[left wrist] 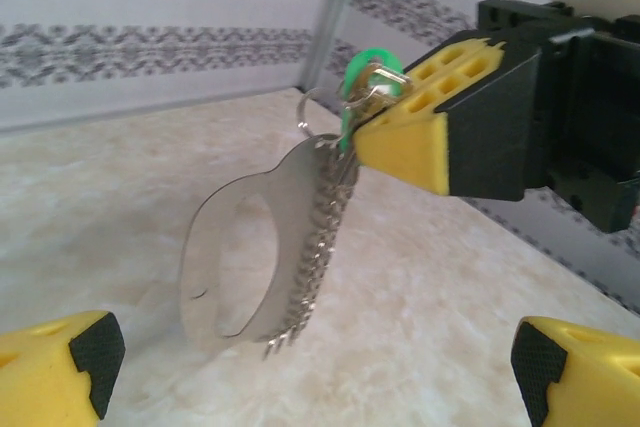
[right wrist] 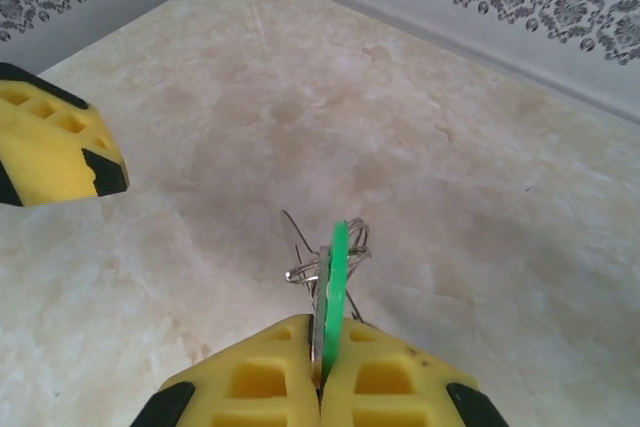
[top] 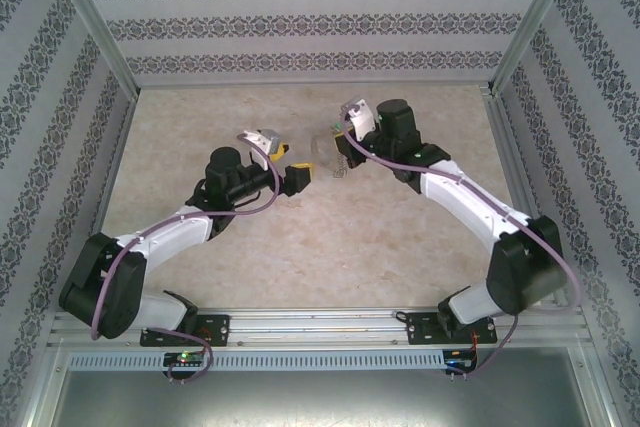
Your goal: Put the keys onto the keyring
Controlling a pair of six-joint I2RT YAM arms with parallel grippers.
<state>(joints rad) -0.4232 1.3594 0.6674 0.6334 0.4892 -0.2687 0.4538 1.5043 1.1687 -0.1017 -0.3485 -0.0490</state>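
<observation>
While my right end effector (right wrist: 320, 372) pinches the green-tagged keys (right wrist: 337, 267) tight, the keyring (left wrist: 255, 267) dangles just beneath them, above the counter (left wrist: 450, 277) — my left end effector (left wrist: 315, 355) gapes wide, holding nothing, near the keyring.

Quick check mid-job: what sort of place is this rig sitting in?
Probably an enclosed robot test cell, not a home: patterned wall panels in aluminium frame posts, a marble-look tabletop, and a metal mounting rail.
</observation>
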